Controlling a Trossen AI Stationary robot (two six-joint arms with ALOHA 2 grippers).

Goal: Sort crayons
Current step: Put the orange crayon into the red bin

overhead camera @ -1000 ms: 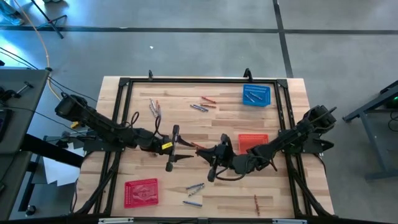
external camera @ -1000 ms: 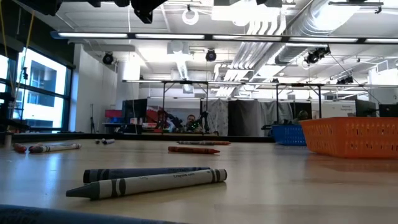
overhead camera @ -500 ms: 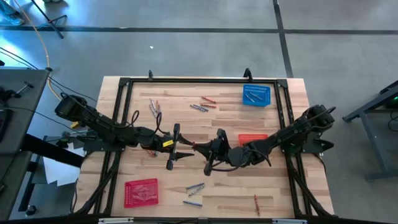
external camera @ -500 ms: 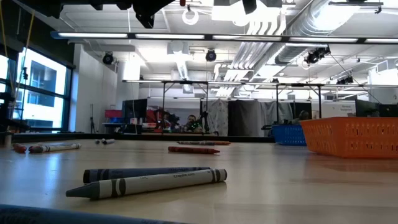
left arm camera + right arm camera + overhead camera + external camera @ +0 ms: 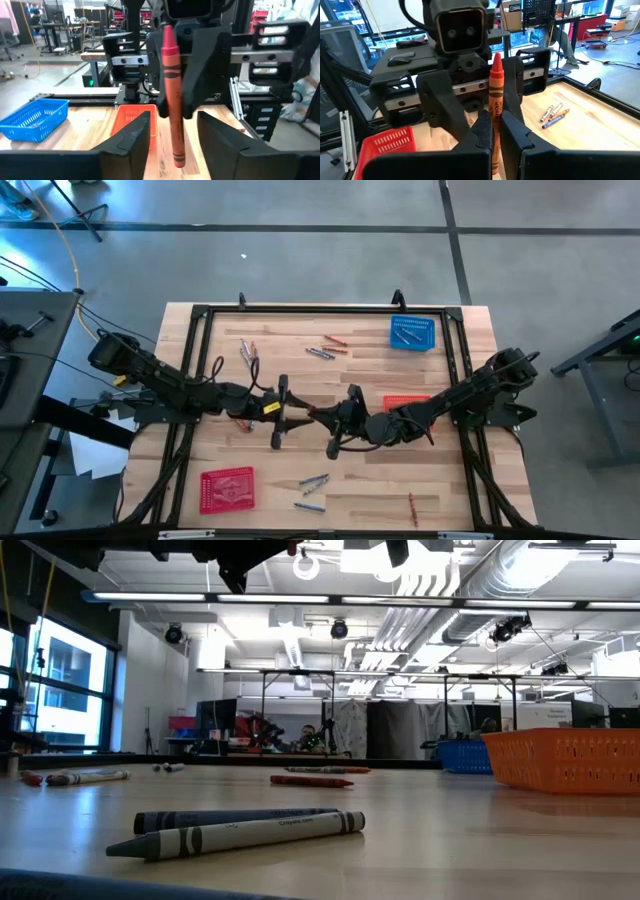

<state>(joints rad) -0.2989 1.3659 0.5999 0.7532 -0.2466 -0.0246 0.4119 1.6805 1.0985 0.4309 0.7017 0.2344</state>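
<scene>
We see the left gripper (image 5: 283, 416) spread, its fingers flanking the red crayon (image 5: 171, 95) without touching. Right gripper (image 5: 345, 423) pinches that upright crayon, just left of the orange basket (image 5: 407, 404).

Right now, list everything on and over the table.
held crayon: one, red, upright between both grippers over the table's middle
loose crayons: several, red and grey-blue, in small scattered groups
blue basket: one, corner on the right arm's side, grey crayons inside
red baskets: two, one partly under the right arm, one on the left arm's side
table: one, light wood
right gripper: shut on held crayon
left gripper: open around it
</scene>
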